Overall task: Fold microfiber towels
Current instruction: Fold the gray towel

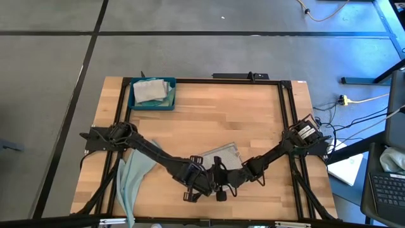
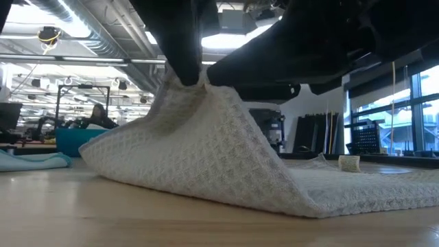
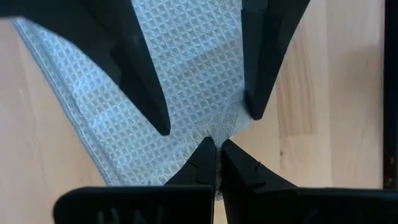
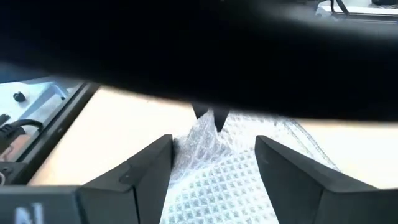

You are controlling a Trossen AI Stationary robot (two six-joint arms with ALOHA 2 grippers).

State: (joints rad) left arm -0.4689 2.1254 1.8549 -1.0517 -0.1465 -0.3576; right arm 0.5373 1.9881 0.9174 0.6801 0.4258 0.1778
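Note:
A light grey waffle-weave towel lies at the table's near middle. It also shows in the low view. My left gripper is shut on it. It draws the towel up into a peak. My right gripper is open and faces the left one. Its fingers stand on either side of the raised towel, just beyond the left fingertips. In the high view both grippers meet near the table's near edge, the left gripper beside the right gripper. My left gripper pinches a bunched bit of the grey towel between its two fingertips, close to the towel's edge. That part is lifted into a tent-like peak. The rest of the towel slopes down and lies on the table. One layer or several, I cannot tell. I cannot tell whether my right gripper's open fingers touch the towel.
A dark blue tray at the far left holds folded towels. A pale teal towel lies at the near left and reaches over the near edge. Black frame rails run along the table's sides.

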